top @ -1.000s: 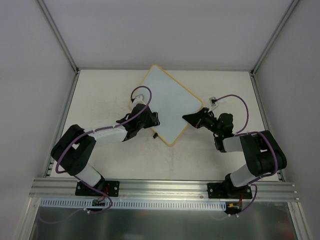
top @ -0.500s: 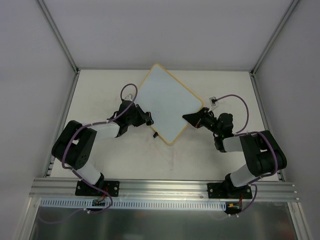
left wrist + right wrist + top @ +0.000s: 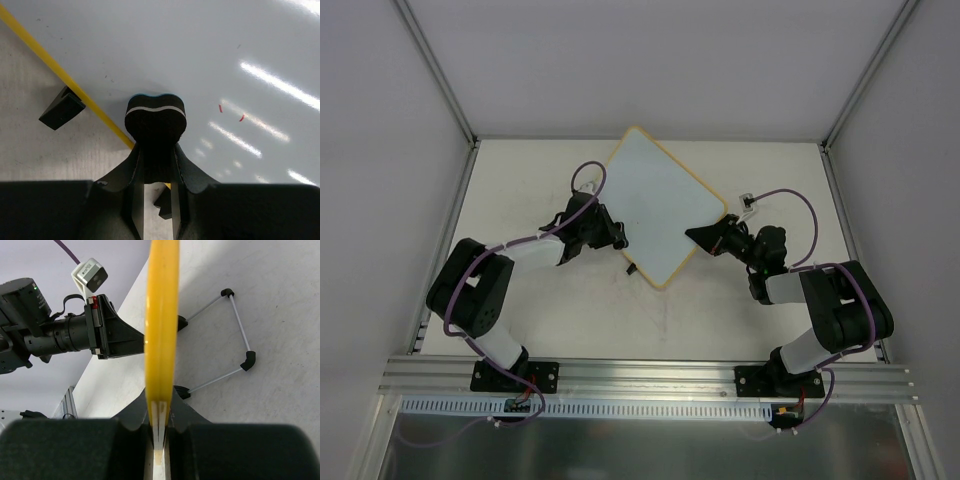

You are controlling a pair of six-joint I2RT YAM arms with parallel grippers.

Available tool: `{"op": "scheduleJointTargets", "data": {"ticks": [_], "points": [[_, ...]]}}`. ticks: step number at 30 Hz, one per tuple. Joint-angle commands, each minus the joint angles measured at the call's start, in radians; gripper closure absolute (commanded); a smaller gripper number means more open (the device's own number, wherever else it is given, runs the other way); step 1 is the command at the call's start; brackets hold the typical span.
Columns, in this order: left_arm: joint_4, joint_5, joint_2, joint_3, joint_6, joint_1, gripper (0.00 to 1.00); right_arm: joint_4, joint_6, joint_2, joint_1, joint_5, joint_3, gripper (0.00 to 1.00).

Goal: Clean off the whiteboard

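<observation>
— Since the left pincer (image 3: 156,150) is over the whiteboard (image 3: 660,205), what is it gripping?
— A black eraser (image 3: 155,117). The fingers are pinched narrow on it, and its blue-edged end sticks out past the fingertips onto the pale face, just inside the yellow rim.
— Anything near it?
— Two small red marks (image 3: 220,108) lie ahead and to its right, apart from the eraser. To its left, off the rim, a black clip (image 3: 62,107) sits on the table (image 3: 520,190).
— And the right pincer (image 3: 160,415)?
— Closed tight on the rim, which runs edge-on straight out from between its fingers. A wire stand (image 3: 240,335) lies on the table to its right.
— Where is the whiteboard overall?
— Between the two pincers, turned cornerwise, its far corner pointing away from both.
</observation>
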Motion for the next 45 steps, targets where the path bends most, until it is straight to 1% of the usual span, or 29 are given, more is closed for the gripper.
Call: {"op": "scheduleJointTargets", "data": {"ticks": [1, 6, 11, 16, 21, 25, 31, 33, 36, 38, 41, 45], "points": [[-0.089, -0.018, 0.003, 0.088, 0.074, -0.049, 1.0, 0.176, -0.044, -0.03, 0.034, -0.147, 0.028, 1.0], [-0.135, 0.009, 0.006, 0.147, 0.101, -0.073, 1.0, 0.176, -0.044, -0.032, 0.037, -0.149, 0.026, 1.0], [-0.141, 0.046, 0.044, 0.216, 0.118, -0.105, 1.0, 0.177, -0.045, -0.032, 0.039, -0.149, 0.026, 1.0], [-0.144, 0.068, 0.087, 0.279, 0.166, -0.171, 1.0, 0.176, -0.044, -0.032, 0.039, -0.149, 0.026, 1.0], [-0.144, 0.141, 0.122, 0.327, 0.193, -0.196, 1.0, 0.176, -0.044, -0.033, 0.039, -0.15, 0.028, 1.0], [-0.143, 0.189, 0.113, 0.367, 0.256, -0.234, 1.0, 0.176, -0.042, -0.033, 0.039, -0.152, 0.028, 1.0], [-0.144, 0.285, 0.064, 0.414, 0.258, -0.262, 1.0, 0.176, -0.044, -0.029, 0.037, -0.152, 0.029, 1.0], [-0.144, 0.289, 0.032, 0.41, 0.25, -0.262, 1.0, 0.176, -0.045, -0.029, 0.039, -0.15, 0.029, 1.0], [-0.152, 0.217, -0.043, 0.366, 0.233, -0.259, 1.0, 0.176, -0.044, -0.03, 0.039, -0.15, 0.028, 1.0], [-0.161, 0.189, -0.106, 0.317, 0.209, -0.234, 1.0, 0.176, -0.044, -0.03, 0.039, -0.15, 0.028, 1.0], [-0.161, 0.195, -0.161, 0.254, 0.193, -0.182, 1.0, 0.176, -0.044, -0.03, 0.039, -0.15, 0.028, 1.0], [-0.16, 0.218, -0.195, 0.195, 0.192, -0.126, 1.0, 0.176, -0.044, -0.032, 0.04, -0.152, 0.029, 1.0]]}}
